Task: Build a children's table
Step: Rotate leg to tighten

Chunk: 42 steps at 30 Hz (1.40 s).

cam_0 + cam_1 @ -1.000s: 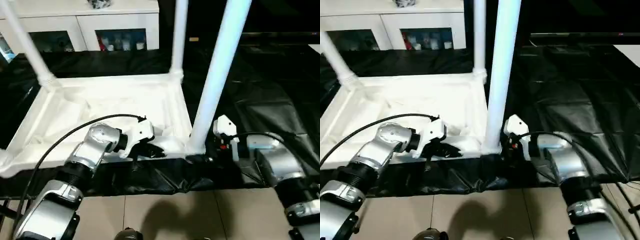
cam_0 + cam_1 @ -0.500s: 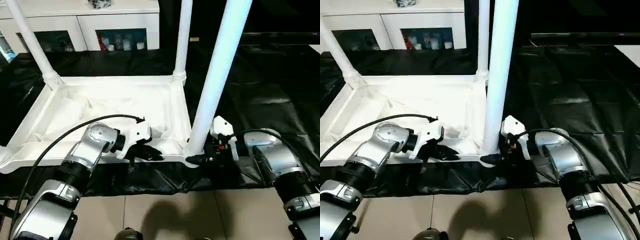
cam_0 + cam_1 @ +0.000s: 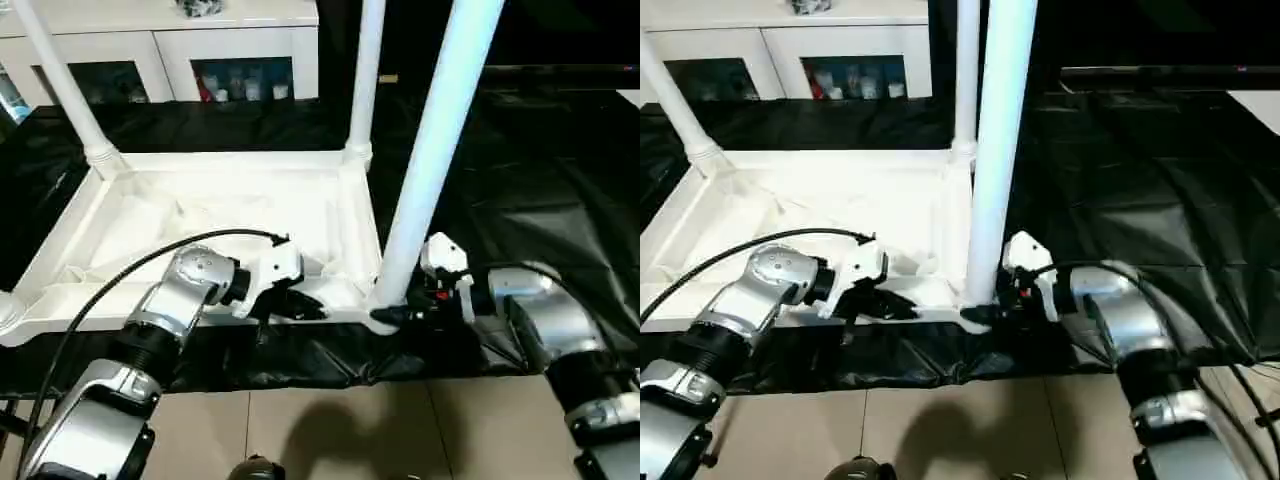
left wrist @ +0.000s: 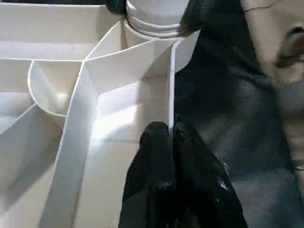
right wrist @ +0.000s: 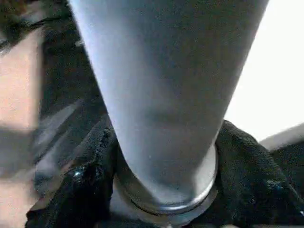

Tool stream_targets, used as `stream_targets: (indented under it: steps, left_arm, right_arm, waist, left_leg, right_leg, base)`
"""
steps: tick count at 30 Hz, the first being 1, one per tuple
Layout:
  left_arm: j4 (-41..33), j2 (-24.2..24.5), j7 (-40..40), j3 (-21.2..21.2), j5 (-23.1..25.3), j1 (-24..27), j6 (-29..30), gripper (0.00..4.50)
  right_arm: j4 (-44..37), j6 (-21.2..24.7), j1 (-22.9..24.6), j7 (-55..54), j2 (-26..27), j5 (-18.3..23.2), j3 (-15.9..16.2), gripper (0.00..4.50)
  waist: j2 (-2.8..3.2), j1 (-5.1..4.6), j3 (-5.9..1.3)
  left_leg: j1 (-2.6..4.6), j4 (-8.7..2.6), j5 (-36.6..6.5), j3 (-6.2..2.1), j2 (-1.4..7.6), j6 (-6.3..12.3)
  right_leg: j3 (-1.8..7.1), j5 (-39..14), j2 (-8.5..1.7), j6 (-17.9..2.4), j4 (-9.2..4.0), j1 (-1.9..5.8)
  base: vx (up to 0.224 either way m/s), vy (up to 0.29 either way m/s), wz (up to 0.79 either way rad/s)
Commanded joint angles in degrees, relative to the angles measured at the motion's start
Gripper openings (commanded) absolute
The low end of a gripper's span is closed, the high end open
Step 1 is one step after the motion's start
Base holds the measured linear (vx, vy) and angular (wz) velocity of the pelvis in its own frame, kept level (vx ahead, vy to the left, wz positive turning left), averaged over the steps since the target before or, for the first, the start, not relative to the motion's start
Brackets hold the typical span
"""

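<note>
While the right claw [image 3: 985,312] clamps the base of the near-right leg [image 3: 995,160], the left claw [image 3: 300,306] pinches the tabletop [image 3: 220,215] rim.
Tabletop lies upside down on black sheeting [image 3: 520,200], ribbed underside up; near-right leg stands upright in its corner socket, right claw's fingers [image 5: 90,175] wrapped on both sides of the flared end, just above the socket. Left claw is clenched on the thin near rim wall [image 4: 171,95], close beside that same corner. Two more legs [image 3: 365,75] rise from the far corners; white cabinet [image 3: 160,40] behind. Hollow plastic, looks light and stiff but smooth, so the tube could slip or twist; long leg gives leverage, so best gripped low at the flare, as now. Rim wall is thin and may flex, so a ribbed junction seems the safer hold.
</note>
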Motion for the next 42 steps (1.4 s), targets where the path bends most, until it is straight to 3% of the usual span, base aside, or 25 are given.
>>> stream_targets:
  steps: [1, 2, 3, 4, 6, 11, 12, 14, 18, 22, 28, 35, 36, 42]
  left_arm:
    - [0.41, -2.33, 7.61, 0.91, 1.35, -2.97, 0.98, 0.0]
    - [1.82, -5.98, 13.05, 1.25, 1.81, -3.9, 2.31, 0.0]
    - [1.82, -5.98, 13.05, 1.25, 1.81, -3.9, 2.31, 0.0]
    - [1.75, -8.97, 16.5, 1.16, 2.09, -4.18, 3.1, 0.0]
    - [1.33, -10.56, 18.17, 1.08, 2.19, -4.15, 3.82, 0.0]
    - [0.07, -15.94, 22.12, -0.56, 3.15, -3.83, 4.85, 0.0]
    - [-0.03, -16.19, 22.27, -0.78, 3.3, -3.75, 4.66, 0.0]
    - [-0.1, -16.25, 22.27, -1.0, 3.64, -3.57, 3.78, 0.0]
    - [-1.23, -14.15, 20.07, -0.89, 3.58, -2.47, 1.92, 0.0]
    - [-2.86, -11.4, 16.95, -0.18, 2.56, -0.94, 1.29, 0.0]
    - [-5.49, -7.36, 9.59, 0.93, -0.41, 1.07, 1.6, 0.0]
    - [-6.69, -3.68, 2.92, 0.8, -2.01, 2.0, 1.57, 0.0]
    - [-6.79, -3.4, 2.39, 0.7, -2.13, 2.05, 1.61, 0.0]
    - [-6.1, -0.27, -1.9, -0.08, -1.97, 2.23, 0.67, 0.0]
  right_arm:
    - [0.02, 1.35, 1.12, -7.49, 3.71, -0.99, 1.0, 2.63]
    - [0.94, 0.81, 1.43, -15.8, 8.73, -0.11, -1.61, 2.63]
    - [0.94, 0.81, 1.43, -15.8, 8.73, -0.11, -1.61, 2.63]
    - [1.67, 0.17, 1.3, -21.77, 12.39, -0.11, -2.84, 2.63]
    - [1.95, -0.09, 1.11, -25.57, 14.27, -0.89, -3.12, 2.63]
    - [4.65, -0.38, -0.86, -34.96, 21.58, -0.89, -4.34, 2.63]
    - [4.51, -0.69, -0.93, -35.08, 22.2, -0.57, -4.57, 3.18]
    - [3.76, -1.14, -0.76, -35.06, 22.64, -0.37, -5.06, 3.32]
    - [1.53, -0.93, 0.45, -30.61, 19.22, 0.16, -5.06, 3.67]
    - [0.95, -2.87, 1.2, -25.38, 13.41, -1.83, -3.96, 4.05]
    - [1.39, -4.91, 0.61, -11.48, 4.76, -2.08, -2.02, 4.05]
    - [1.21, -4.2, -1.0, 3.48, -0.06, 0.72, 0.45, 4.05]
    - [1.39, -4.05, -1.16, 4.49, -0.4, 0.74, 0.73, 3.81]
    - [4.66, -4.48, -3.27, 11.75, -3.04, -1.14, 3.03, 3.36]
  waist:
    - [-0.75, -0.55, -3.07]
    - [-0.57, -0.67, -3.11]
    - [-0.37, -1.0, -3.04]
    - [-0.37, -1.25, -3.14]
    - [-0.07, -1.53, -3.26]
    - [-0.05, -1.71, -3.64]
    - [-0.02, -1.62, -3.71]
    - [-0.01, -1.45, -3.8]
    - [0.06, -1.37, -3.95]
    - [0.1, -1.25, -4.24]
    - [-0.03, -0.79, -4.23]
    - [-0.23, -0.53, -4.04]
    - [-0.23, -0.5, -4.04]
    - [-0.31, -0.15, -4.15]
  left_leg:
    - [1.65, -4.8, -19.74, -1.84, 3.06, -0.4]
    - [1.7, -4.86, -20.13, -1.93, 3.1, -0.85]
    - [1.95, -4.91, -21.1, -1.88, 3.1, -1.7]
    - [1.79, -5.01, -21.61, -2.05, 3.04, -2.06]
    - [1.64, -5.06, -21.27, -2.1, 2.99, -1.97]
    - [1.38, -4.89, -18.21, -1.8, 2.8, -0.65]
    - [1.34, -4.81, -17.3, -1.73, 2.75, 0.05]
    - [1.2, -4.68, -15.68, -1.62, 2.71, 1.19]
    - [1.03, -4.62, -14.02, -1.63, 2.76, 2.03]
    - [0.93, -4.24, -11.59, -1.58, 2.83, 3.4]
    - [0.88, -3.88, -10.49, -1.27, 3.05, 5.22]
    - [1.05, -3.99, -12.85, -1.33, 3.26, 4.68]
    - [1.09, -3.99, -13.17, -1.34, 3.26, 4.43]
    - [1.09, -3.88, -12.41, -1.35, 3.27, 4.2]
  right_leg:
    - [2.49, -22.58, -3.91, -11.17, -5.34, 1.86]
    - [2.53, -23.25, -3.94, -10.84, -5.35, 1.79]
    - [2.65, -23.48, -3.87, -10.81, -5.63, 1.34]
    - [2.55, -23.41, -3.89, -10.54, -5.57, 1.64]
    - [2.58, -21.41, -3.83, -10.7, -5.48, 1.69]
    - [2.61, -14.36, -3.64, -11.92, -5.12, 1.97]
    - [2.59, -13.1, -3.62, -11.98, -5.09, 2.11]
    - [2.54, -10.96, -3.57, -12.32, -4.91, 2.32]
    - [2.44, -8.62, -3.56, -12.81, -4.67, 2.64]
    - [2.23, -4.33, -3.51, -14.0, -4.18, 3.01]
    - [2.08, -3.71, -3.5, -15.71, -3.92, 3.08]
    - [2.15, -8.31, -3.55, -15.57, -4.14, 2.82]
    - [2.16, -8.88, -3.55, -15.62, -4.11, 2.79]
    - [2.22, -8.57, -3.61, -15.71, -3.94, 2.67]
  base:
    - [0.0, 0.0, 0.0]
    - [0.0, 0.0, 0.0]
    - [0.0, 0.0, 0.0]
    - [0.0, 0.0, 0.0]
    - [0.0, 0.0, 0.0]
    - [0.0, 0.0, 0.0]
    - [0.0, 0.0, 0.0]
    - [0.0, 0.0, 0.0]
    - [0.0, 0.0, 0.0]
    - [0.0, 0.0, 0.0]
    - [0.0, 0.0, 0.0]
    - [0.0, 0.0, 0.0]
    - [0.0, 0.0, 0.0]
    - [0.0, 0.0, 0.0]
